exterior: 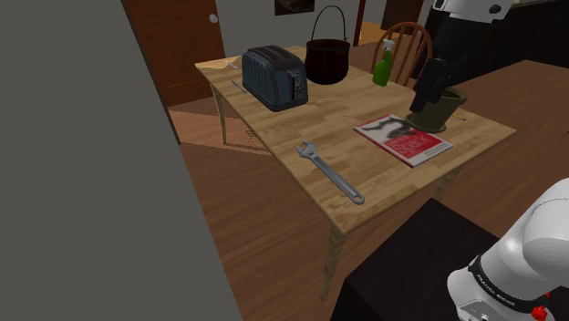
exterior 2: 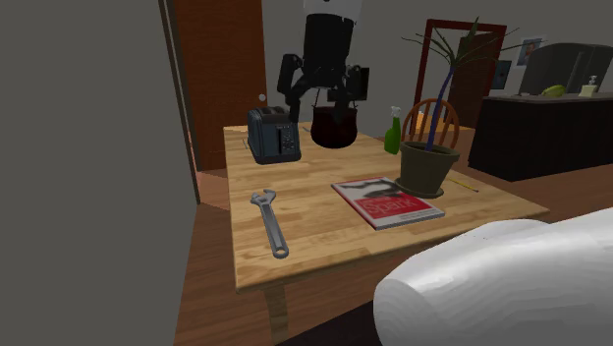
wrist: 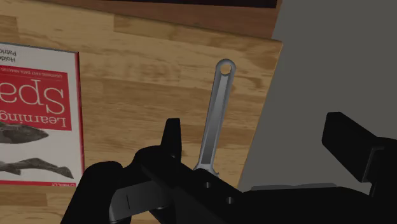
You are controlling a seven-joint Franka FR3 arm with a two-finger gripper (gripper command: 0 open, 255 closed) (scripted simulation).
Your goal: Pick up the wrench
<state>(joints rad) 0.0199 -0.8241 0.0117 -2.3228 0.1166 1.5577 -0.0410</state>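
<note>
Grey metal wrench (exterior: 330, 171) lies flat on wooden bench (exterior: 274, 128), near edge, apart from red book (exterior: 403, 139). Gripper (wrist: 254, 130) hangs above, fingers wide apart, holding nothing. Better: descend over handle middle, fingers across its width, then close.

Wooden table (exterior: 274, 123): dark toaster (exterior: 274, 77) at the far end, black pot (exterior: 326, 59) with an upright bail handle just beside it, green spray bottle (exterior: 383, 66) further along. Red-covered book (exterior: 403, 139) lies flat, near the potted plant (exterior 2: 427, 165). Wooden chair (exterior: 406, 41) behind the table by the bottle. Brown door (exterior 2: 221, 79) past the toaster, grey wall (exterior: 82, 164) on the shoulder view's left.
</note>
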